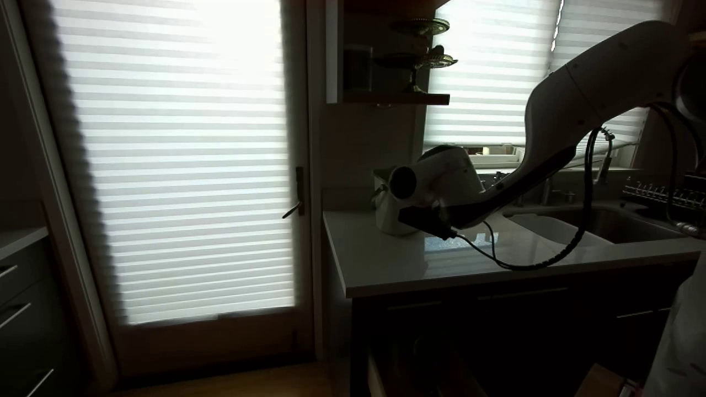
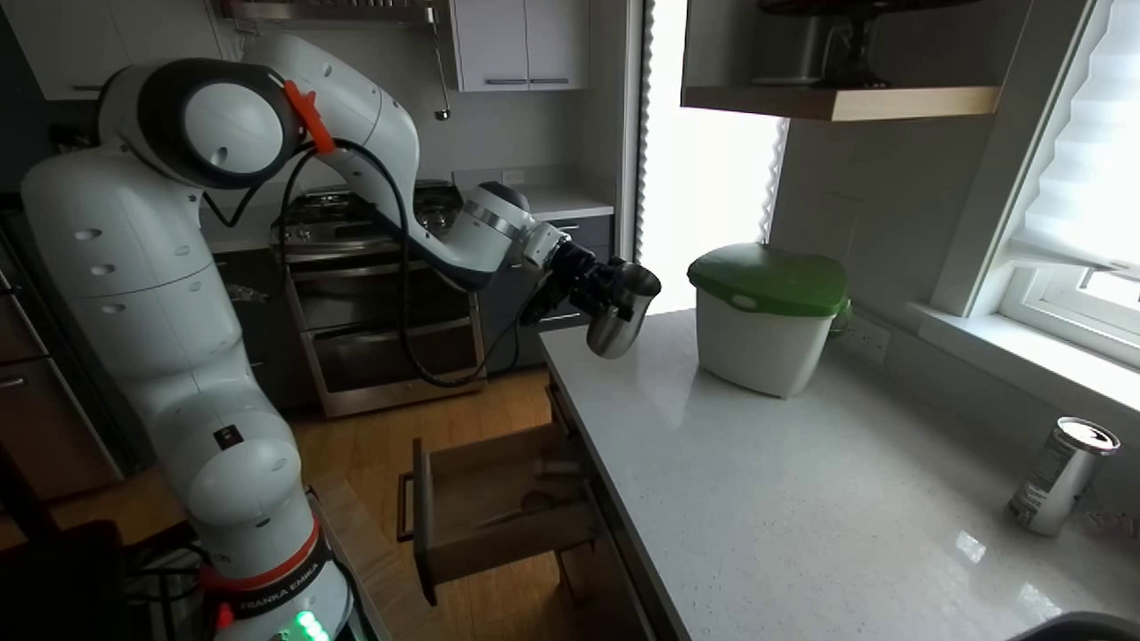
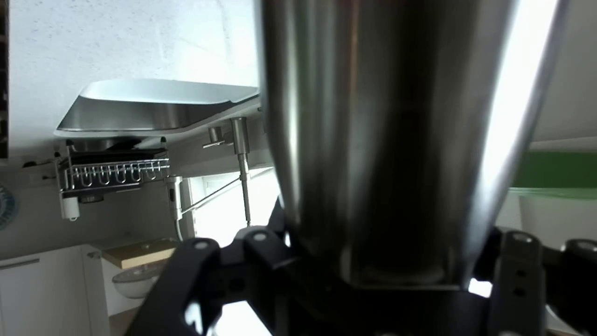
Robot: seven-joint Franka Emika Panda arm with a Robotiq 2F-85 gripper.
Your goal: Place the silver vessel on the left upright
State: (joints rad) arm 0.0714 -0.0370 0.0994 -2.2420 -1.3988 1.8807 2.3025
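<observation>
The silver vessel [image 2: 614,322] is a shiny metal cup with a rounded body and flared lip. In an exterior view it hangs in my gripper [image 2: 616,289] by the countertop's far left edge, mouth up and leaning a little to the right. My gripper is shut around its body. In the wrist view, the vessel [image 3: 396,140] fills the middle between the black fingers of the gripper [image 3: 387,242]. The vessel's base seems above the counter surface; the exact gap cannot be told. In an exterior view, the arm hides the vessel.
A white bin with a green lid [image 2: 766,312] stands on the counter [image 2: 802,499], right of the vessel. A metal can [image 2: 1062,476] stands farther right. An open drawer [image 2: 499,499] juts out below the counter. A shelf [image 2: 917,103] hangs above. A sink [image 1: 634,223] lies along the counter.
</observation>
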